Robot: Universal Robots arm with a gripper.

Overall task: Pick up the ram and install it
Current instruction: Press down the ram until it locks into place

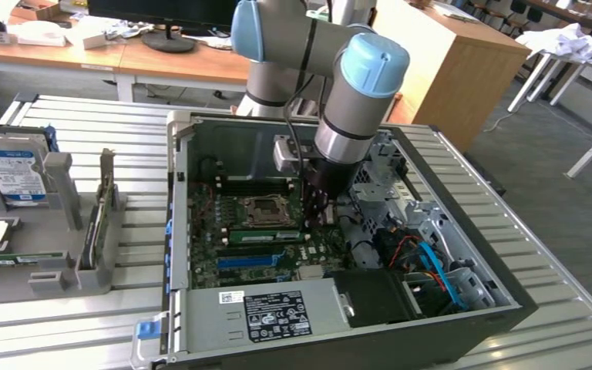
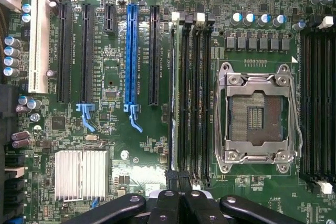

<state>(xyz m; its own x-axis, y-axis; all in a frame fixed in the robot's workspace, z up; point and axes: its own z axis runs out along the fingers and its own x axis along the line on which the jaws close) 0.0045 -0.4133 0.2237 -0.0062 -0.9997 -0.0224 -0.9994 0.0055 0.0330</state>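
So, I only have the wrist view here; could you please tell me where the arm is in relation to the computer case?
Observer: The arm reaches down into the open case, with its gripper over the board beside the processor socket.
Operator: Thank you. Is anything standing outside the case?
Observer: Yes, a hard drive stands upright in a grey holder on the exterior view's left, apart from the case.
Operator: And what does the case rest on?
Observer: A slatted metal table.
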